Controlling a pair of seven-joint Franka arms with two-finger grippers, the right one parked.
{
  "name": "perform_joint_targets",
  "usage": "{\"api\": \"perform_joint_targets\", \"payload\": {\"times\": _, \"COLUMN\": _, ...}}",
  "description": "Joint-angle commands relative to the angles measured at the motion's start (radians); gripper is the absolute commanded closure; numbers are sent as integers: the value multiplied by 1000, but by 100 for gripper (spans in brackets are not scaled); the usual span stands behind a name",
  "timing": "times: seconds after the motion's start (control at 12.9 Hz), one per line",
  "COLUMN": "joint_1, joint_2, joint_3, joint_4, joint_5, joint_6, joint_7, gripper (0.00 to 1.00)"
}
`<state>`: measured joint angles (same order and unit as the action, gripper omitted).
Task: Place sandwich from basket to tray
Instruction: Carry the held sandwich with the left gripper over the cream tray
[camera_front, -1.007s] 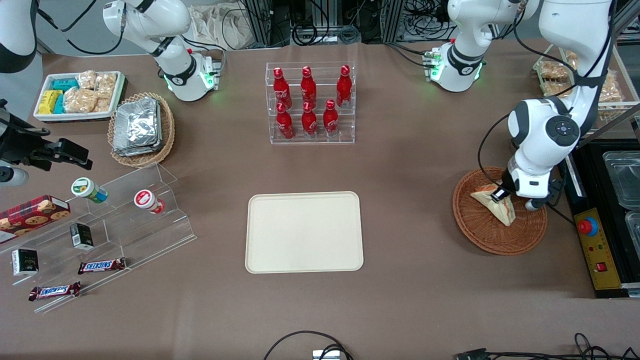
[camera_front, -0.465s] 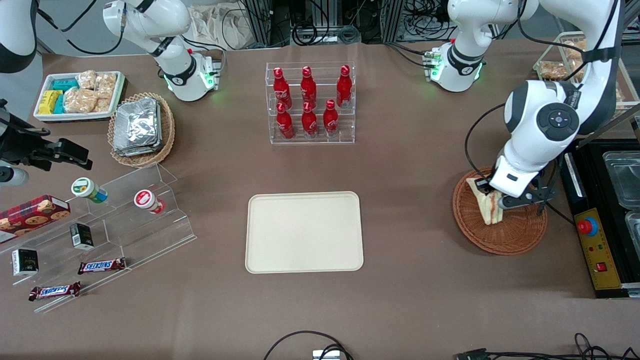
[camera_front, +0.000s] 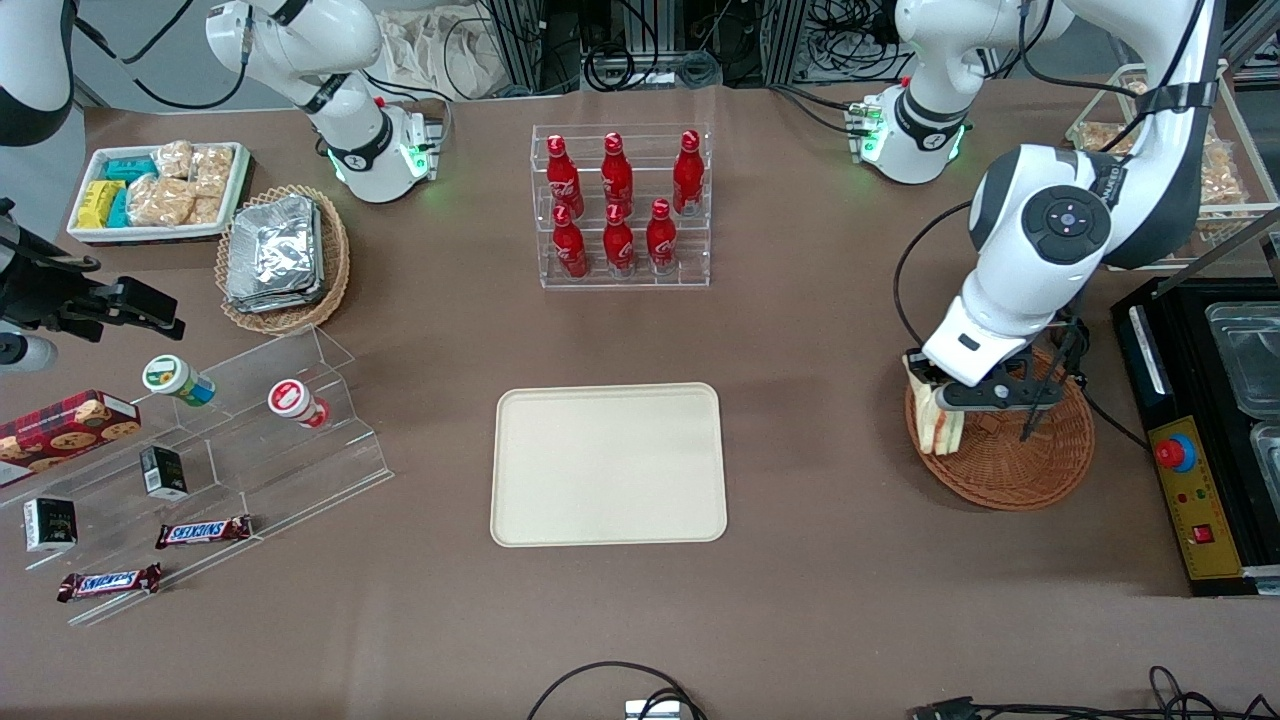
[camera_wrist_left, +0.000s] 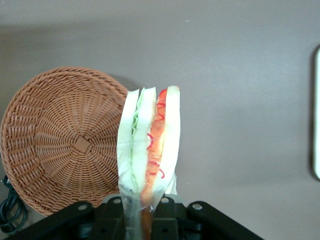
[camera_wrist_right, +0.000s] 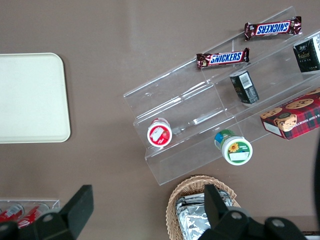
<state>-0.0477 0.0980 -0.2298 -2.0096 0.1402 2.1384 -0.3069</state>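
Observation:
The sandwich (camera_front: 938, 422) (camera_wrist_left: 148, 145), a white-bread wedge with orange-red and green filling stripes, hangs upright in the air, and my left gripper (camera_front: 945, 398) (camera_wrist_left: 141, 212) is shut on it. It hovers over the rim of the round reddish-brown basket (camera_front: 1030, 455) (camera_wrist_left: 60, 145), on the side facing the tray. The basket holds nothing else. The cream rectangular tray (camera_front: 608, 463) lies flat at the table's middle, toward the parked arm's end from the basket, with nothing on it; its edge (camera_wrist_left: 317, 115) shows in the left wrist view.
A clear rack of red bottles (camera_front: 620, 205) stands farther from the front camera than the tray. A black box with a red button (camera_front: 1185, 470) sits beside the basket. A clear stepped shelf with snacks (camera_front: 200, 450) and a foil-packet basket (camera_front: 282, 255) lie toward the parked arm's end.
The gripper has lifted the sandwich out of the basket and carried it toward the tray, from the basket's middle to above its rim. The sandwich now hangs upright.

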Motion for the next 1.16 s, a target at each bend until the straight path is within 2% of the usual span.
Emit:
{"api": "perform_joint_targets", "payload": {"times": 0.0, "joint_1": -1, "joint_2": 77, "joint_3": -49, "joint_4": 156, "joint_5": 15, "joint_6": -98, "joint_7": -24, "gripper": 86}}
{"api": "perform_joint_targets", "payload": {"times": 0.23, "joint_1": -6, "joint_2": 135, "joint_3": -101, "joint_4": 283, "joint_5": 16, "joint_6": -170, "joint_7": -116, "gripper": 85}}
{"api": "perform_joint_targets", "payload": {"times": 0.54, "joint_1": -78, "joint_2": 215, "joint_3": -102, "joint_4": 419, "joint_5": 21, "joint_6": -230, "joint_7": -167, "gripper": 84}}
{"api": "perform_joint_targets", "payload": {"times": 0.77, "joint_1": -127, "joint_2": 273, "joint_3": -103, "joint_4": 483, "joint_5": 93, "joint_6": -232, "joint_7": -283, "gripper": 84}}
{"api": "perform_joint_targets", "payload": {"times": 1.08, "joint_1": -188, "joint_2": 365, "joint_3": -100, "joint_4": 580, "joint_5": 105, "joint_6": -232, "joint_7": -351, "gripper": 84}}
